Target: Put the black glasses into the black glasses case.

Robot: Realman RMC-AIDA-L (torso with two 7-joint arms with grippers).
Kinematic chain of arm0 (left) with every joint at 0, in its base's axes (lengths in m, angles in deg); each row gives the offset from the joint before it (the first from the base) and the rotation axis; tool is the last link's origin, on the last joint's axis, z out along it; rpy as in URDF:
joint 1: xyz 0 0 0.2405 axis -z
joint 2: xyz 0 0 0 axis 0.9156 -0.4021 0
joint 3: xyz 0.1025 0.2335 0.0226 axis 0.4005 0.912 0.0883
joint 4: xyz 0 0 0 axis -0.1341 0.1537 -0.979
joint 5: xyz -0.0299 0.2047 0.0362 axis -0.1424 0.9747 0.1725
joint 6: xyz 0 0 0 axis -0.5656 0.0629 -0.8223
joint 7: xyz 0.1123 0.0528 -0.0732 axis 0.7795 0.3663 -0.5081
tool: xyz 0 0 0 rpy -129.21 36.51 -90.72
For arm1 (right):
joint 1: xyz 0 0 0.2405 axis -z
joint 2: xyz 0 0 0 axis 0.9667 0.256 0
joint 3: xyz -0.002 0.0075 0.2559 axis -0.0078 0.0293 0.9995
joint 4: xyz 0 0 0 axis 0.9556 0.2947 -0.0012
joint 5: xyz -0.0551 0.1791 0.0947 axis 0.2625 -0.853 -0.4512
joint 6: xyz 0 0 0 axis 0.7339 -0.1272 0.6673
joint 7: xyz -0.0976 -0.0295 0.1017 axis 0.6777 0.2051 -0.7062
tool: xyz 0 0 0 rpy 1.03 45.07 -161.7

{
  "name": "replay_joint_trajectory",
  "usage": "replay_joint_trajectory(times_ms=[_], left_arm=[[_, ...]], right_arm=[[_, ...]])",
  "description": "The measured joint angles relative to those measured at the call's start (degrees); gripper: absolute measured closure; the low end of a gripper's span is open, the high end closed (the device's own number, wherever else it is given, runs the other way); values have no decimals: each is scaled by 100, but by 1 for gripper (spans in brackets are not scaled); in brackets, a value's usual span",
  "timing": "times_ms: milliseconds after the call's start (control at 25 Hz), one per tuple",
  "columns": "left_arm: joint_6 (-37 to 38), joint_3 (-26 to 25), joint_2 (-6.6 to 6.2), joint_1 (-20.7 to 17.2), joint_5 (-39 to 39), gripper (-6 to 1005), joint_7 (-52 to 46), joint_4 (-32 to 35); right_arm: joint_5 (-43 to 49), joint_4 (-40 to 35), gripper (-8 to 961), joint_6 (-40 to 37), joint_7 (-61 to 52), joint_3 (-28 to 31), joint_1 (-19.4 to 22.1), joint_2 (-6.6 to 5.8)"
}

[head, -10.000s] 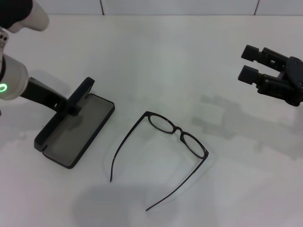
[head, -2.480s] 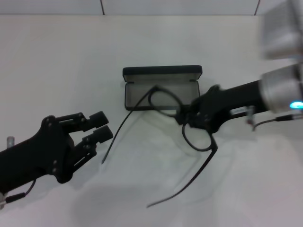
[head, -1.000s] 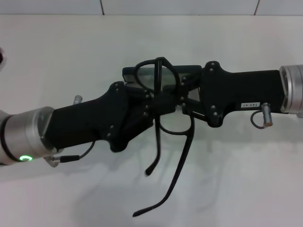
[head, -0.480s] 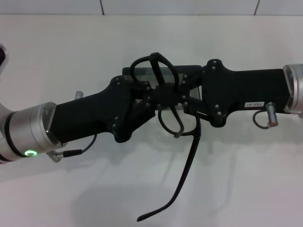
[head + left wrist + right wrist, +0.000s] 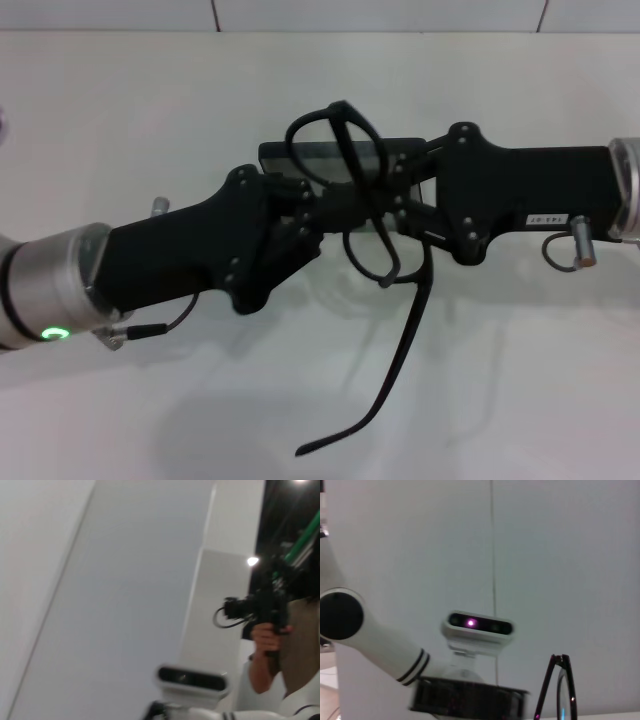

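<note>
Between the left gripper [image 5: 318, 212] and the right gripper [image 5: 392, 205], the black glasses [image 5: 362, 225] hang pinched at the frame from both sides, lifted just in front of the open black glasses case [image 5: 338, 153]. One temple trails open toward the robot; judged from this, fold it flat first, keeping the right pinch firm, then lower the frame level into the case.

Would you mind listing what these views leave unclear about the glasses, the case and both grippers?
- Black glasses case: head view shows only its far edge and part of the interior; both grippers and the black glasses cover the rest.
- Left gripper and right gripper: their fingertips merge with the black frame, so grip is unreadable.
- Left wrist view: faces away, showing no task object.
- Right wrist view: shows only part of the glasses at the picture's edge.
</note>
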Motion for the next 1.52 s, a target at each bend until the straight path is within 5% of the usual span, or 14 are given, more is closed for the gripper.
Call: replay_joint_trajectory(times_ms=[360,560,760,1040,1520], left_arm=[[302,-10,-169,-250,-201,972,72,47],[282,37,-131,-115,170,972,170,13],[297,215,12,213,679,972,348,2],[306,658,63,432,215,972,894,-415],[317,641,59,238,-599,971,860,-442]], right_arm=[[-258,-44,855,-1050,60,1314,318,-23],[-745,-3,855,-1562,171,1935,290,-21],[-1443,656,855,-1430,905,1483,-83,20],[-1801,2470,855,-1098,2230,878,-1068,24],[-2042,2503,854,-23,2600,-279,-1053,24]])
